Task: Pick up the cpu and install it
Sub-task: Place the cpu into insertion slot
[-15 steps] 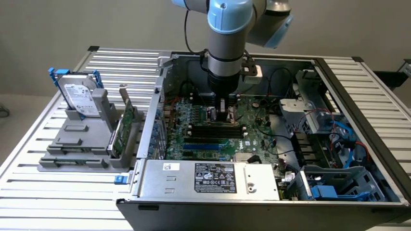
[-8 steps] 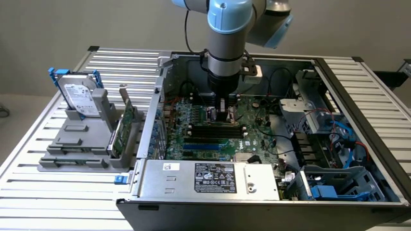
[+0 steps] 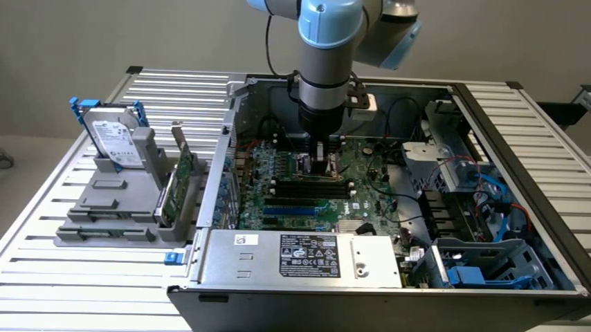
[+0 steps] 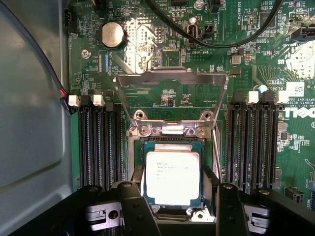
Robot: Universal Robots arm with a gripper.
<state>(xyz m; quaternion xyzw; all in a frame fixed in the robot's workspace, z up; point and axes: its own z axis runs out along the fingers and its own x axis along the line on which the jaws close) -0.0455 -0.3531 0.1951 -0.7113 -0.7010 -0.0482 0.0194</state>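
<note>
At the exterior view's left, the hard drive [image 3: 115,142] stands in a grey holder on the surface. To its right, inside the open computer case [image 3: 305,257], the gripper [image 3: 320,158] hangs low over the motherboard. The cpu [image 4: 172,178] lies flat in its socket, straight beneath the gripper, between fingers [image 4: 134,206] held apart. The socket frame [image 4: 171,76] stands raised beyond it. I cannot tell whether the fingers touch its edges.
</note>
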